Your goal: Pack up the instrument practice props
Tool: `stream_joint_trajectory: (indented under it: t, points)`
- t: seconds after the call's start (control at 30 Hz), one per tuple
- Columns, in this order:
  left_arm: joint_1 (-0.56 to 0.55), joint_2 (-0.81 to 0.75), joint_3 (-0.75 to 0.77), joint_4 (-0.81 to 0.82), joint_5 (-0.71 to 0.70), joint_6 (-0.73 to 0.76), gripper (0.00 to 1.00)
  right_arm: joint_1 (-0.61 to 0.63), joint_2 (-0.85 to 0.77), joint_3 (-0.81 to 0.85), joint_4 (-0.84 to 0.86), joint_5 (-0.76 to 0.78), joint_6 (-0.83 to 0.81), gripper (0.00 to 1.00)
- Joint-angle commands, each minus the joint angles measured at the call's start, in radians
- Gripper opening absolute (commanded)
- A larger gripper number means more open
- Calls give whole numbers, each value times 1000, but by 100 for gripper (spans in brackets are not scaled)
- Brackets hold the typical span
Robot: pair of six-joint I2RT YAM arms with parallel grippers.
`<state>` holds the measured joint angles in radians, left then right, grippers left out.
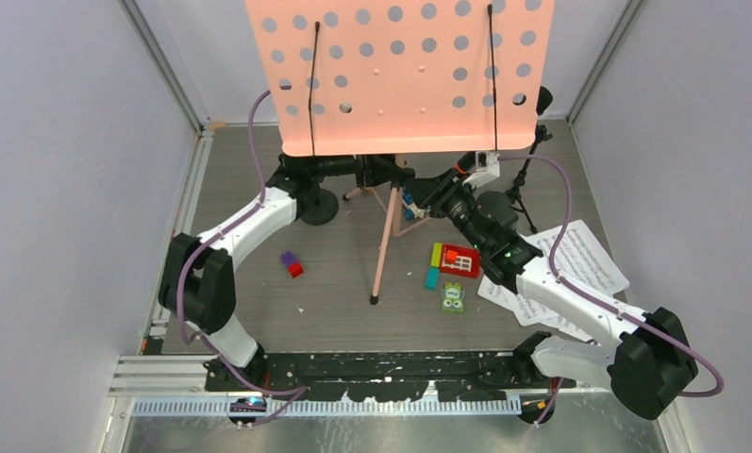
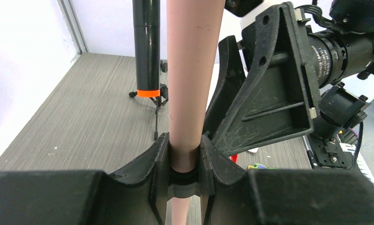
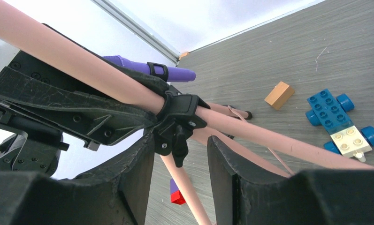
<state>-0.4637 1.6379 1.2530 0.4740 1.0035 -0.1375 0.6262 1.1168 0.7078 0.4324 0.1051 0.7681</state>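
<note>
The pink perforated sheet-music holder (image 1: pixel 400 75) stands upright on its pink tripod legs (image 1: pixel 383 250) at the back centre. My left gripper (image 1: pixel 383 172) is shut on its pink pole (image 2: pixel 192 70), just above the black clamp (image 3: pixel 178 117). My right gripper (image 3: pixel 181 143) is open, its fingers on either side of that clamp's knob without touching it. White note sheets (image 1: pixel 579 260) lie under my right arm. The black orange-tipped microphone (image 2: pixel 146 47) stands on a thin black tripod support (image 2: pixel 156 105). The purple-headed microphone (image 3: pixel 142 68) shows behind the pole, and a round black base (image 1: pixel 320 206) stands beside my left arm.
A blue toy car (image 3: pixel 339 122) and a tan brick (image 3: pixel 278 95) lie near the tripod. A red and purple brick (image 1: pixel 292 264) lies on the left. A cluster of coloured bricks (image 1: pixel 452 264) lies right of the front leg. Grey walls close in both sides.
</note>
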Motion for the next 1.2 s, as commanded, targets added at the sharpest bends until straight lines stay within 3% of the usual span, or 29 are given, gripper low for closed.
stream_joint_trajectory:
  t: [0.0, 0.17, 0.3, 0.5, 0.57, 0.7, 0.83, 0.93, 1.0, 1.1, 1.17]
  points:
    - [-1, -20, -17, -32, -25, -6, 0, -20, 16, 44, 74, -76, -11, 45]
    - [-1, -21, -14, -35, -25, -7, 0, -30, 24, 42, 81, -91, -3, 34]
    - [-1, -20, -14, -35, -23, -7, 0, -34, 24, 31, 93, -146, -16, 31]
    - [-2, -15, -10, -38, -26, -7, 0, -36, 51, 28, 125, -199, -88, 10]
    - [-3, -12, -5, -47, -25, -4, 0, -36, 61, 25, 134, -216, -136, 7]
    - [-4, -15, 0, -65, -25, 5, 0, -36, 67, -17, 243, -255, -296, 5]
    - [-10, -7, 10, -71, -26, 7, 0, -36, 75, -112, 454, -219, -528, 3]
    - [-18, 2, 26, -88, -21, 14, 0, -36, 94, -138, 533, -246, -676, 10]
    - [-24, 7, 33, -103, -20, 24, 0, -36, 87, -114, 484, -300, -754, 13]
    - [-30, 10, 42, -126, -23, 39, 0, -36, 62, -45, 288, -438, -964, 1]
    - [-32, 8, 42, -132, -23, 44, 0, -35, 46, 3, 122, -514, -1140, 1]
